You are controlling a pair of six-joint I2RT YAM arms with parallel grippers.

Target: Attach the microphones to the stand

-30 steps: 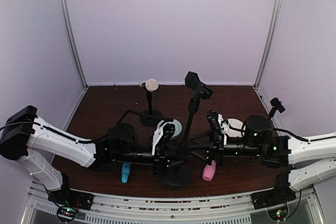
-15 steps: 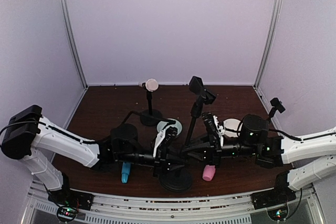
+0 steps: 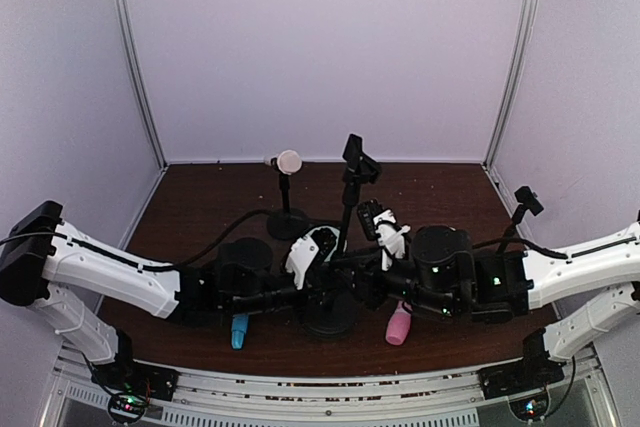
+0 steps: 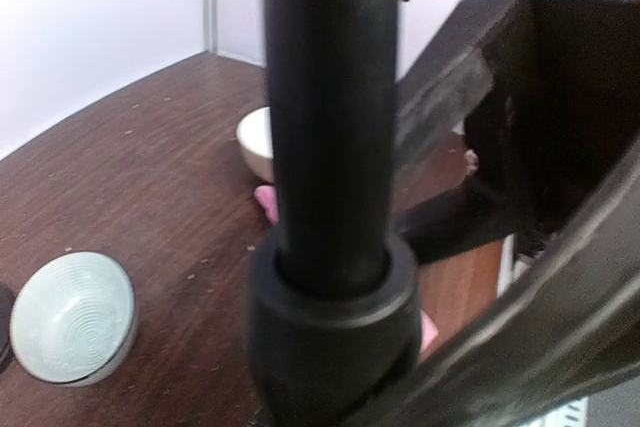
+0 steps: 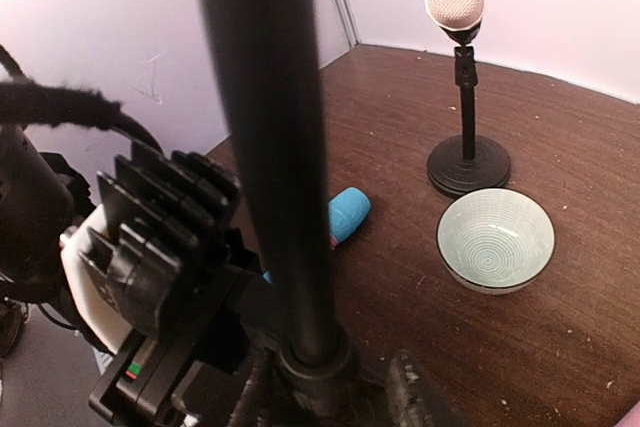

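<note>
The black microphone stand (image 3: 347, 217) stands upright in the middle, with its round base (image 3: 322, 319) near the front and an empty clip on top. My left gripper (image 3: 320, 257) is shut on the stand's lower pole (image 4: 330, 107), which fills the left wrist view. My right gripper (image 3: 381, 226) is around the pole (image 5: 270, 147); a fingertip shows on each side. The sky-blue microphone (image 3: 240, 330) and the pink microphone (image 3: 399, 327) lie on the table. The cream microphone (image 3: 288, 161) sits in a small desk stand (image 3: 288, 222).
A pale green bowl (image 5: 495, 239) sits next to the small stand's base, and it also shows in the left wrist view (image 4: 70, 317). A white bowl (image 4: 256, 142) lies behind the pole. A small empty stand (image 3: 525, 200) is at the right. White walls enclose the table.
The stand has gone from leaning right to upright and its base has shifted back a little. My right arm has moved left towards the pole. My left gripper has risen along it.
</note>
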